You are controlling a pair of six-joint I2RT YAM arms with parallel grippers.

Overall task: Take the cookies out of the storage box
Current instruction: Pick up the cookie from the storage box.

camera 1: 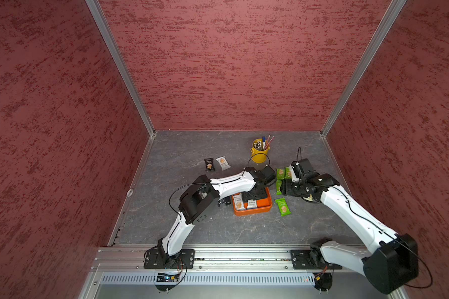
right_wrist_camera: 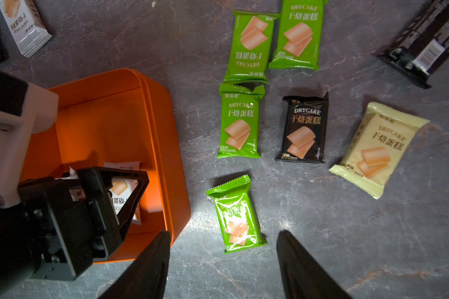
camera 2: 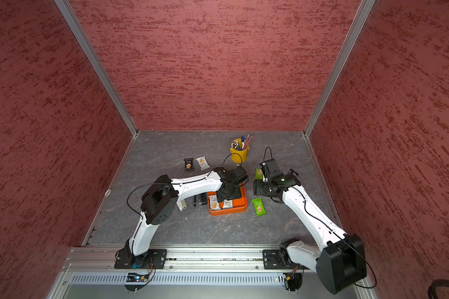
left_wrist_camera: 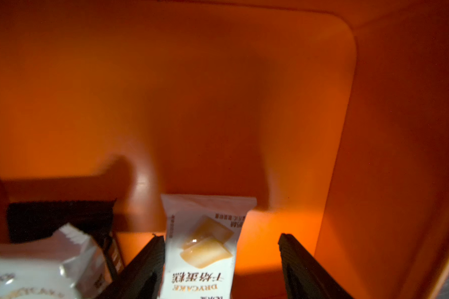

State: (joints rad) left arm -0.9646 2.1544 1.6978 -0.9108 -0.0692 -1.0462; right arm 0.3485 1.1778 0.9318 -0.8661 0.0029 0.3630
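Note:
The orange storage box (camera 1: 252,211) (camera 2: 227,212) sits mid-table. My left gripper (camera 1: 254,192) (left_wrist_camera: 221,236) is down inside it, open, astride a white cookie packet (left_wrist_camera: 200,248) (right_wrist_camera: 119,191); one finger touches the packet's edge, the other stands apart. Another white packet (left_wrist_camera: 36,269) and a black one (left_wrist_camera: 57,220) lie beside it in the box. My right gripper (camera 1: 287,187) (right_wrist_camera: 223,232) hangs open and empty over the table right of the box, well above a green packet (right_wrist_camera: 235,214) (camera 1: 283,205). Three more green packets (right_wrist_camera: 240,124), a black one (right_wrist_camera: 305,129) and a cream one (right_wrist_camera: 379,147) lie on the table.
A yellow pen bucket (camera 1: 259,152) stands behind the box. A black packet (camera 1: 209,164) and a white one (camera 1: 223,163) lie at back left. Black (camera 2: 199,199) and beige (camera 2: 182,205) staplers lie left of the box. Another black pack (right_wrist_camera: 425,38) lies barcode side up.

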